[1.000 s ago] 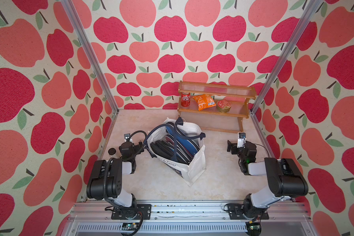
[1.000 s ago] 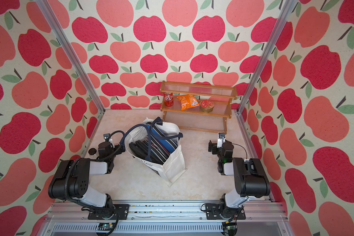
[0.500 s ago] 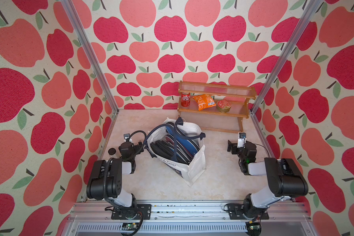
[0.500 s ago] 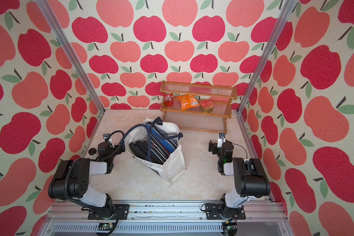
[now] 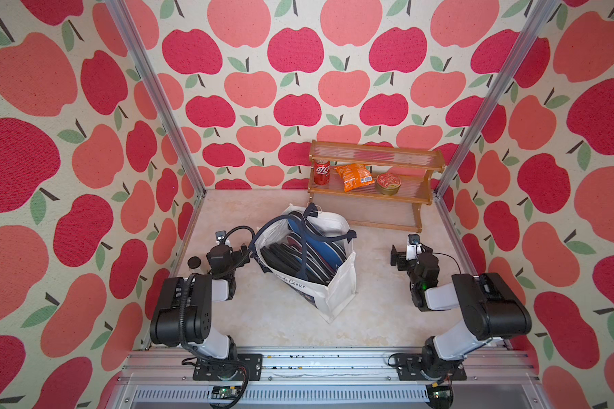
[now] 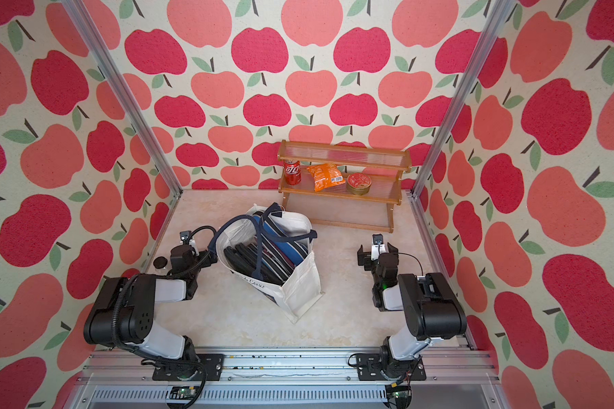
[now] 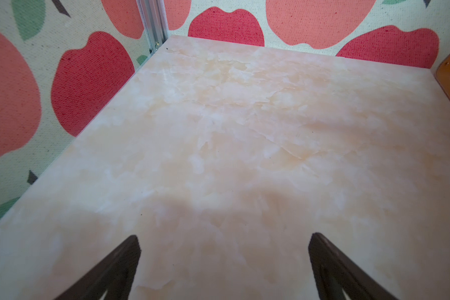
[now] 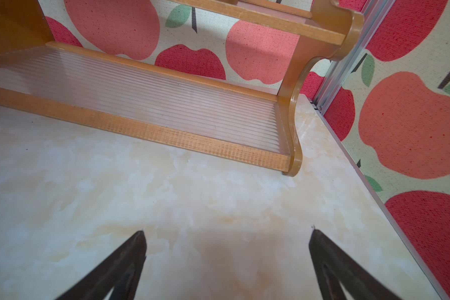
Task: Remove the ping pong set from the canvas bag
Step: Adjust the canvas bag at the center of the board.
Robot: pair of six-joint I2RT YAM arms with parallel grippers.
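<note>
Since the left hand (image 7: 224, 241) and right hand (image 8: 226, 239) both hang wide open and empty, nothing's out yet, whole ping pong set (image 5: 309, 255) sits inside the canvas bag (image 5: 337, 294) mid-tabletop (image 5: 280, 318).

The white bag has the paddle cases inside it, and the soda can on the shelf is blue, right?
Not quite. The soda can on the shelf is red, not blue; both top views show it. The rest is right: the white bag does have the paddle cases inside it.
</note>
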